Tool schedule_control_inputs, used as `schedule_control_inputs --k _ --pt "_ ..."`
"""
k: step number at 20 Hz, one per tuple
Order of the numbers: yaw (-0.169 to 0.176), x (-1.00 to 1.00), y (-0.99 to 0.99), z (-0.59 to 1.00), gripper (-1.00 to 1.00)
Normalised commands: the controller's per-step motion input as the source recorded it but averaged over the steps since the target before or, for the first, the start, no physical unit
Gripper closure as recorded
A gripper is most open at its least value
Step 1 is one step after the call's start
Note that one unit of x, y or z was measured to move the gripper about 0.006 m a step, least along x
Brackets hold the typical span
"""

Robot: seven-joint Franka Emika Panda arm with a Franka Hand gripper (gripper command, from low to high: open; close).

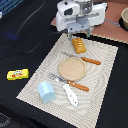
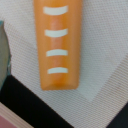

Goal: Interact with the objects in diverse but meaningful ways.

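My gripper (image 1: 81,35) hangs just above the far end of the orange bread-like block (image 1: 78,46), with its two light grey fingers apart and nothing between them. The block lies on the striped beige placemat (image 1: 102,75). In the wrist view the block (image 2: 57,45) fills the middle, orange with white curved stripes, and one finger shows at the left edge. The yellow printed block (image 1: 17,74) lies on the black table at the exterior view's left. The pale blue house-shaped carton (image 1: 47,91) and the white paddle-like piece (image 1: 71,95) sit at the placemat's near edge.
A tan round plate (image 1: 72,67) sits mid-placemat, with an orange-handled knife (image 1: 90,61) behind it and an orange-handled fork (image 1: 75,84) in front. A bowl (image 1: 124,19) stands on a brownish board at the far right. The black table (image 2: 20,107) borders the placemat (image 2: 102,75).
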Motion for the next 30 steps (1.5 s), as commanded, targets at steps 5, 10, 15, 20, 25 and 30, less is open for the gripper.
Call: schedule_control_inputs --k 5,10,15,20,25,30 --pt "0.0 -0.68 -0.69 0.16 -1.0" --pt "0.0 -0.7 -0.68 0.14 -1.0" --pt "0.0 -0.7 -0.67 0.09 -1.0" --pt "0.0 -0.68 -0.66 0.02 -1.0" --pt "0.117 -0.43 -0.45 -0.08 -1.0" --pt "0.217 -0.28 -0.24 -0.04 -1.0"
